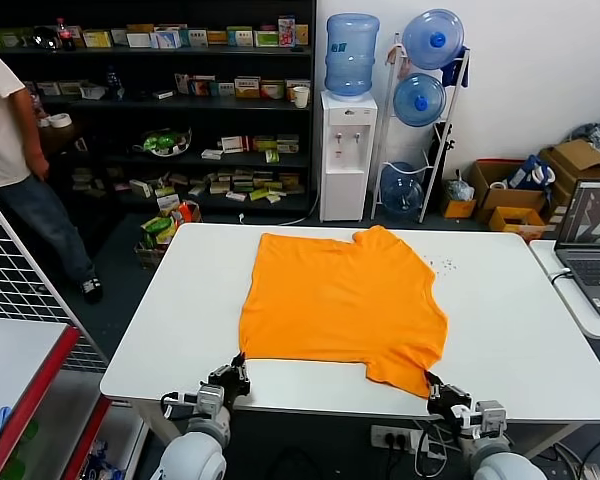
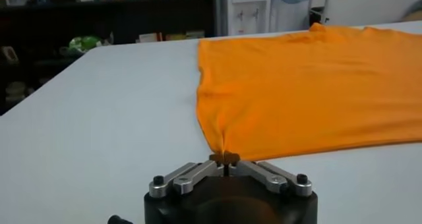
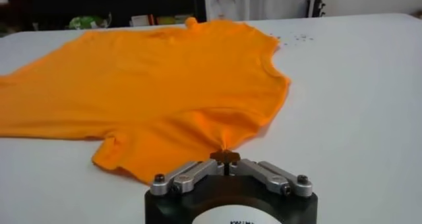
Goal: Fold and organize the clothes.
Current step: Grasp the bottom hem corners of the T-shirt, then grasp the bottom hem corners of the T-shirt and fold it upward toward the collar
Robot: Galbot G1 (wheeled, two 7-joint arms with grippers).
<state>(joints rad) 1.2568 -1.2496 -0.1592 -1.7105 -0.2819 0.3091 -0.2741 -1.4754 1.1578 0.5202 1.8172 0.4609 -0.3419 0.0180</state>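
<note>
Both tools, left and right, are pinched closed on the shirt's near corners at the counter's front edge, bare counter either side.

Storeroom-like lab: stocked shelves, water dispenser.

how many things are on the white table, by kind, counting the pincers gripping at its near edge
bright orange cotton t-shirt, lying on the white table: 1
robot pincers shut on its near edge, left pincer and right pincer: 2
total: 3
</note>
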